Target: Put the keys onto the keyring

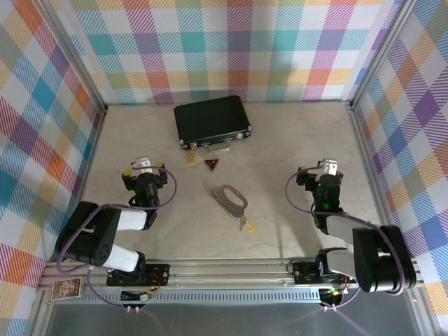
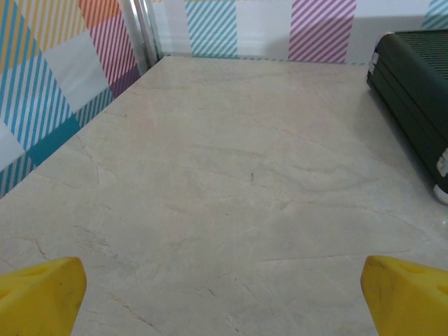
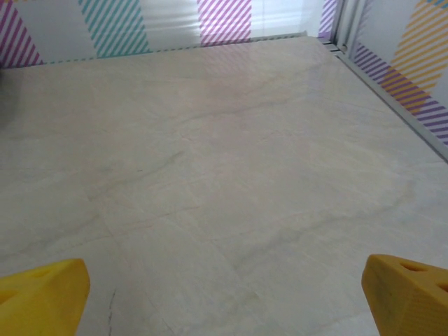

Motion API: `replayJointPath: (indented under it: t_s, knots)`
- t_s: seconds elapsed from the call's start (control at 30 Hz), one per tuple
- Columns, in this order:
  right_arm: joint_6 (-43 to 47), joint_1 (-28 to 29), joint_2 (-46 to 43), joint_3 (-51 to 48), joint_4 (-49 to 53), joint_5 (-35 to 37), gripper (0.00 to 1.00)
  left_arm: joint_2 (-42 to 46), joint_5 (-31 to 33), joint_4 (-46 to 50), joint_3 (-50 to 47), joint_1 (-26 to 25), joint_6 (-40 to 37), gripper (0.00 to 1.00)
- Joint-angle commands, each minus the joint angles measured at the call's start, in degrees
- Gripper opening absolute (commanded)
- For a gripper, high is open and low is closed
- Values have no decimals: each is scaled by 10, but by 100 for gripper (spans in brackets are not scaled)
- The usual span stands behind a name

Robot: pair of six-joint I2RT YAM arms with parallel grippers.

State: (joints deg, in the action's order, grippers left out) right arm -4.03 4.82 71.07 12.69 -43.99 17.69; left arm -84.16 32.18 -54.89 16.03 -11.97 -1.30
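Your left pincer (image 2: 224, 301) and right pincer (image 3: 224, 297) both gape wide, their blunt yellow fingertips (image 2: 38, 294) empty. The silvery, toothed keyring (image 1: 229, 197) lies between them on the marbled surface (image 1: 287, 140), the tiny yellow-headed key (image 1: 247, 226) just beside its near end.

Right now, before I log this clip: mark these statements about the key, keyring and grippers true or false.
1. The left gripper and right gripper are both open. True.
2. The keyring lies on top of the black case. False: it lies on the table, nearer the arms than the case.
3. The left gripper holds the key. False: the key lies on the table by the keyring's near end, between the two arms.
4. The dark triangular tag lies between the case and the keyring. True.
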Motion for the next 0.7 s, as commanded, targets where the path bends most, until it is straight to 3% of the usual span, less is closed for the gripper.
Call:
replayJointPath:
  t_s: [0.0,0.27,0.47,0.53,0.67]
  knots:
    - [4,-9,22,21,-51,-36,99,-8,-20,-27,8,12,5,100]
    - [5,-24,115,15,-166,-51,99,-20,-39,4,35,17,1,100]
    - [10,-33,129,30,-145,-94,99,-33,-77,26,52,22,-7,100]
    - [8,-33,162,34,-174,-85,99,-36,-89,42,61,28,-4,100]
    - [6,-33,166,55,-133,-85,99,-59,-130,38,66,48,10,100]
